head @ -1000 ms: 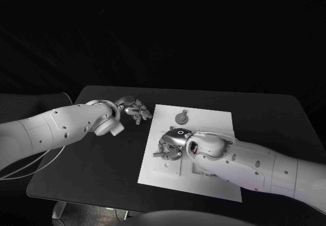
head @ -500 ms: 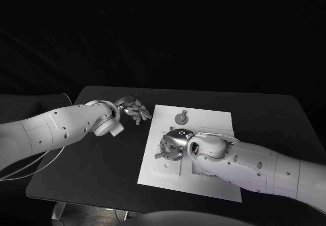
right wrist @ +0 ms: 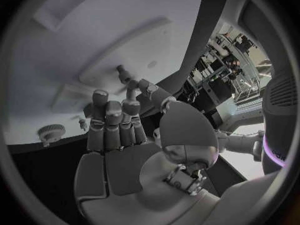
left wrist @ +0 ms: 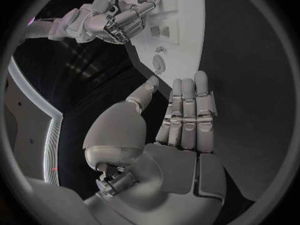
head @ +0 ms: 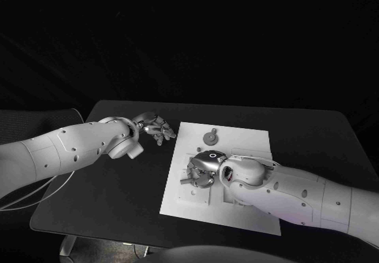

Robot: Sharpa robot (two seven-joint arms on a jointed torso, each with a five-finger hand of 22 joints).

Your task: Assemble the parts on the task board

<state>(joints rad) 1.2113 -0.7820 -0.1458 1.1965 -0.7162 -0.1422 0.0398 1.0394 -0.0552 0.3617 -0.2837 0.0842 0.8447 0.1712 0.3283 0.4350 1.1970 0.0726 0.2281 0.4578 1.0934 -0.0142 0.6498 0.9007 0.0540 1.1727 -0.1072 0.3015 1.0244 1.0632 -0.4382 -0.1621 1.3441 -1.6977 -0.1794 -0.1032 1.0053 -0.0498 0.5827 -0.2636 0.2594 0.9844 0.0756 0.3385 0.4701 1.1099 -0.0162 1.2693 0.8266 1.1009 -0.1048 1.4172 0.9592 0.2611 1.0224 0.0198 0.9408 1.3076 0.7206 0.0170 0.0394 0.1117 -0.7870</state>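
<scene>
The right hand [head: 199,171] is held above the middle of the white board [head: 237,139] with its fingers curled in; it may be pinching a small part, but I cannot tell. The left hand [head: 156,127] hovers just beside the board's edge over the dark surface [head: 118,186], fingers straight and holding nothing. A round part [head: 211,137] lies farther up the board, so the job looks to be at the fitting step, and next the right hand needs a careful push down.
</scene>
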